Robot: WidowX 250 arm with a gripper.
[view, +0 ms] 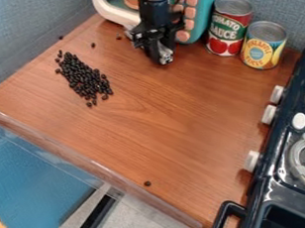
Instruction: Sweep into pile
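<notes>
The black gripper (161, 57) hangs at the top centre, in front of the toy microwave and above the wooden surface. Up and to the right of the dark bean pile, it stands apart from the beans. The pile of small black beans (85, 78) lies at the upper left of the table, stretched on a slant. One stray bean (148, 184) rests near the front edge, and a few others, such as a single bean (93, 45), are scattered above the pile.
A teal and white toy microwave (204, 15) is behind the gripper. Two cans, a tomato sauce can (229, 26) and a pineapple can (262, 45), stand at the back right. The dark toy stove (281, 161) borders the right side. A clear strip (98, 169) runs along the table's front edge.
</notes>
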